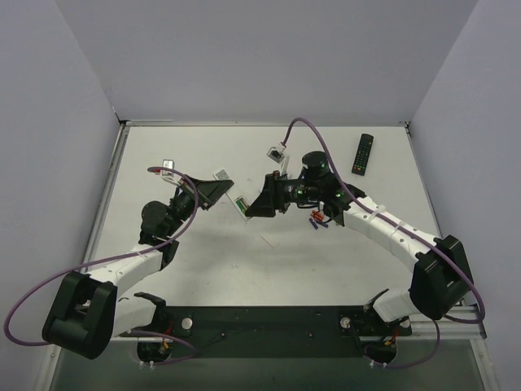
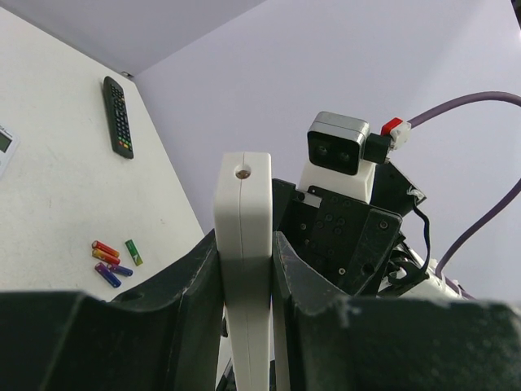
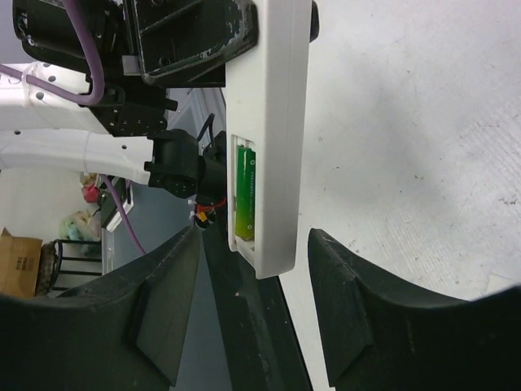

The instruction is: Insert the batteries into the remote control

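Observation:
My left gripper (image 2: 244, 269) is shut on the slim white remote control (image 2: 243, 236) and holds it above the table (image 1: 342, 269). In the top view the left gripper (image 1: 220, 191) and right gripper (image 1: 259, 204) face each other across the remote control (image 1: 242, 205). In the right wrist view the remote control (image 3: 281, 122) shows an open compartment with one green battery (image 3: 246, 191) seated in it. My right gripper (image 3: 254, 244) stands open around the remote's end, with a gap on each side. Another green battery (image 2: 133, 252) lies on the table.
Red cells (image 2: 106, 251) and blue cells (image 2: 112, 274) lie beside the green one, below the right forearm (image 1: 316, 218). A black remote (image 1: 362, 153) lies at the back right. A wider white remote's corner (image 2: 4, 147) shows at the left edge. A small white flat piece (image 1: 269, 240) lies mid-table.

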